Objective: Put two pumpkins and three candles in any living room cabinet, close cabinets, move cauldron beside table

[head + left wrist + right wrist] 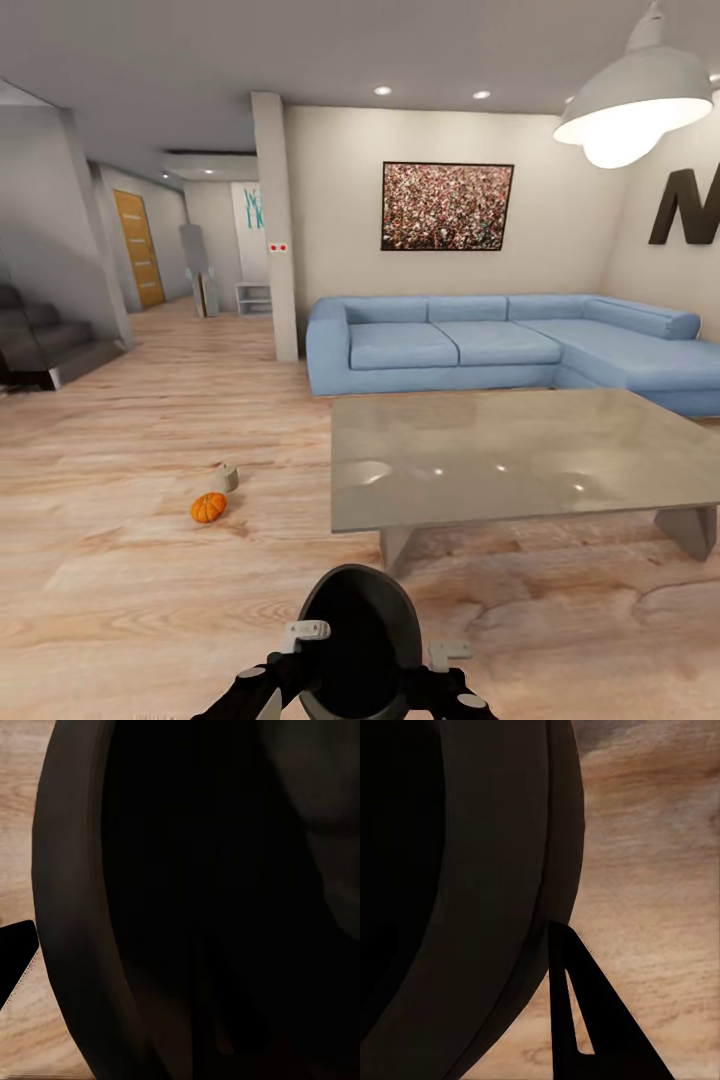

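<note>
Here | cauldron between left hand and right hand | both gripping its rim

Count from the head view: 1 pumpkin on the floor at about 10 o'clock from the robot, 1 candle just beside it toward 1 o'clock, 1 cauldron at 6 o'clock, close in, and 1 table at about 1 o'clock. Room items: 1 blue sofa at 12 to 2 o'clock behind the table, 1 framed picture on the wall above it, 1 pendant lamp at 2 o'clock, 2 recessed ceiling lights, 1 orange door at 10 o'clock far back. Wrist views add no new kinds: the same 1 cauldron, plus 1 dark finger in the right wrist view.
</note>
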Controlling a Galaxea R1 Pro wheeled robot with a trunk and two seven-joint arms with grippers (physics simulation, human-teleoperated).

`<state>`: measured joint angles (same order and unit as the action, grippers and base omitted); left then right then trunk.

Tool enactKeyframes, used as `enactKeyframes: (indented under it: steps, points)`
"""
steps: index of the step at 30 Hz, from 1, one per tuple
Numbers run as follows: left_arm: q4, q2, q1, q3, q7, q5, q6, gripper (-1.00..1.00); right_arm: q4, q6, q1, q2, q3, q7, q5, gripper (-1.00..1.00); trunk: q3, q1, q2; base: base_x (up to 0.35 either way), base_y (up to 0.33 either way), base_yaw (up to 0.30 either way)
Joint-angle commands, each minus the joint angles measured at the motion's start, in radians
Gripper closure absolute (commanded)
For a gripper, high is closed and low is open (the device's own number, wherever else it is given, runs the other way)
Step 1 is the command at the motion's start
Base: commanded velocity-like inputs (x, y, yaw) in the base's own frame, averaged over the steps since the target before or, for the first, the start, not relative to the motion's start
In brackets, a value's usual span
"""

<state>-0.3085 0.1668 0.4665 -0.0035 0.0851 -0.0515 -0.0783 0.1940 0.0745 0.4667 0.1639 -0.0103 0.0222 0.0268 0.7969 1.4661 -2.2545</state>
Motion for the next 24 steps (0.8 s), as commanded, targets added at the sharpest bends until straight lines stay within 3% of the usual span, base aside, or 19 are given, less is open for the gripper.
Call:
enactKeyframes:
  steps: [1, 9, 16, 24]
  points:
    - [-0.001, 0.0, 0.0, -0.001, 0.002, -0.001, -0.006, 1.0, 0.005, 0.002, 0.001, 0.001, 0.004, -0.013, 0.007, 1.0, 0.001, 0.0, -0.001, 0.0, -0.007, 0.273]
    - [-0.001, 0.0, 0.0, -0.001, 0.002, -0.001, -0.006, 1.0, 0.005, 0.005, 0.001, 0.0, 0.004, -0.014, 0.007, 1.0, 0.001, 0.0, -0.001, 0.0, -0.002, 0.273]
    - [-0.001, 0.0, 0.0, -0.001, 0.002, -0.001, -0.006, 1.0, 0.005, 0.005, 0.001, 0.0, 0.004, -0.014, 0.007, 1.0, 0.001, 0.0, -0.001, 0.0, -0.135, 0.27]
    - [-0.001, 0.0, 0.0, -0.001, 0.002, 0.0, -0.006, 1.0, 0.005, 0.005, 0.001, 0.0, 0.004, -0.014, 0.007, 1.0, 0.001, 0.0, -0.001, 0.0, -0.018, 0.056]
